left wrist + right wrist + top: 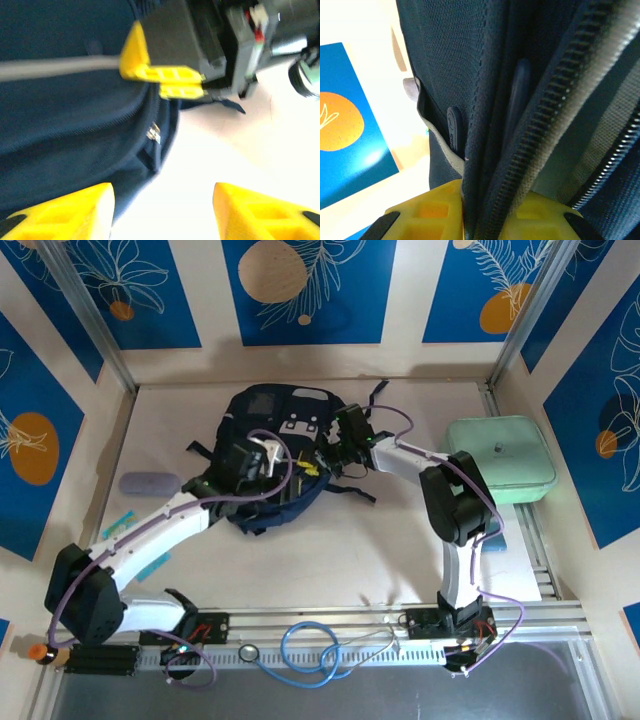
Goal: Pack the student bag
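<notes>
1. Pinching the student bag (268, 410) beside its zipper (555, 105), my right gripper (465, 212) tensions the opening, I judge.
2. Bag lies on the table (330, 555), centre toward twelve o'clock.
3. My left gripper (162, 212) hovers spread over its middle.

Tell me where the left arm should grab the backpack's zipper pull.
Probably pinch the small metal zipper pull itself, jaws across it, coming in from the bare table side: it sits at the edge of the student bag, with open space beside it.
</notes>
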{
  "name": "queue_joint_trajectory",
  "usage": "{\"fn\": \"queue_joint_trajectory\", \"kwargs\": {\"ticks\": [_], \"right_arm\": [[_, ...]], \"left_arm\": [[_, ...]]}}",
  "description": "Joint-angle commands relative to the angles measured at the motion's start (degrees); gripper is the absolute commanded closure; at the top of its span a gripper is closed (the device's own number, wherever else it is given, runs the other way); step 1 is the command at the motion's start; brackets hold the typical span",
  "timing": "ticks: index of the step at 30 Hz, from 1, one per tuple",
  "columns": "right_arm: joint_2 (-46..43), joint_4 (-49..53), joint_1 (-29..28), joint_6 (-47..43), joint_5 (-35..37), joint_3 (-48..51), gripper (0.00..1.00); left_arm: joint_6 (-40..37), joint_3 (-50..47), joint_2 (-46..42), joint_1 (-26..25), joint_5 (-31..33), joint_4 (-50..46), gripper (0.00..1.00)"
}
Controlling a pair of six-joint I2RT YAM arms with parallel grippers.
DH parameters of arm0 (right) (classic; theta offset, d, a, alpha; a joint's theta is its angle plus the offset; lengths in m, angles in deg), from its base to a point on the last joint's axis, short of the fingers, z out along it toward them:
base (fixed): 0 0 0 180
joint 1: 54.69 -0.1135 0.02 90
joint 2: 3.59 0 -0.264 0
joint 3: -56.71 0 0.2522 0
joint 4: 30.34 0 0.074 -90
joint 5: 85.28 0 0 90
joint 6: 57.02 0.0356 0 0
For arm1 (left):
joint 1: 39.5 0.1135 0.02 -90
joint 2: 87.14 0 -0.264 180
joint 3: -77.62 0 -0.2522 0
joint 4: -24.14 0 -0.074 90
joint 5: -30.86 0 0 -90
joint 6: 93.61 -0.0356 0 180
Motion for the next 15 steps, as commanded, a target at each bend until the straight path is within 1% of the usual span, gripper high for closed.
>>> {"fn": "queue_joint_trajectory", "kwargs": {"ticks": [1, 3, 7, 11, 15], "right_arm": [[1.03, -1.64, -1.68, -0.93, -4.70, -2.90, 0.82], [1.34, -2.08, -2.10, -1.09, -4.66, -3.22, 0.82], [1.21, -2.53, -2.67, -1.10, -4.74, -3.42, 0.83], [0.64, -2.52, -3.02, -1.45, -5.18, -3.40, 0.84], [1.00, -3.12, -3.20, -1.25, -6.12, -3.54, 0.84]], "left_arm": [[12.43, -4.21, -1.34, -3.39, 3.96, -1.23, 0.47], [13.74, -5.79, -0.43, -5.14, 4.51, 2.38, 0.47], [11.98, -3.40, 4.18, -5.84, 6.16, 3.55, 0.54], [9.51, -0.05, 6.29, -5.77, 13.48, 0.51, 0.61], [9.68, 0.16, 6.96, -5.77, 17.05, 1.29, 0.64]]}}
